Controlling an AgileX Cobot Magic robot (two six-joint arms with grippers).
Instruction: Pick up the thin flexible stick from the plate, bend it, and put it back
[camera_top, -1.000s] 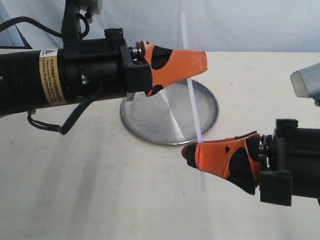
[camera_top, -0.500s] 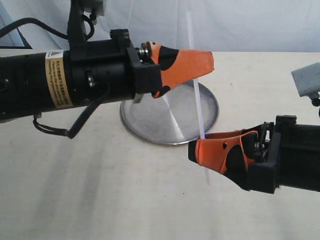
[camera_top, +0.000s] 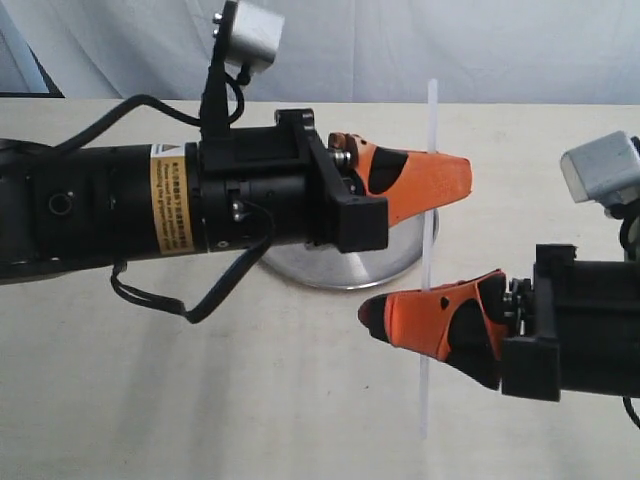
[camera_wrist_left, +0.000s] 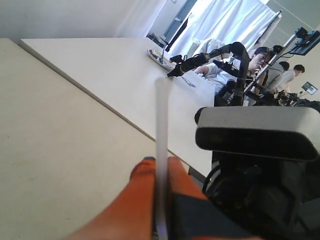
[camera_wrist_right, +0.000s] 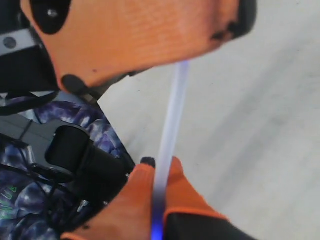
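Translucent stick upright, clamped by left end effector and right end effector, off plate.

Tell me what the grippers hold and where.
Both grip the thin translucent whitish plastic stick: left gripper above its middle, right gripper below.

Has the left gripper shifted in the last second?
Yes. In the exterior view the left gripper has moved rightward: its orange tip now reaches past the right rim of the plate, where earlier it stopped short of it.
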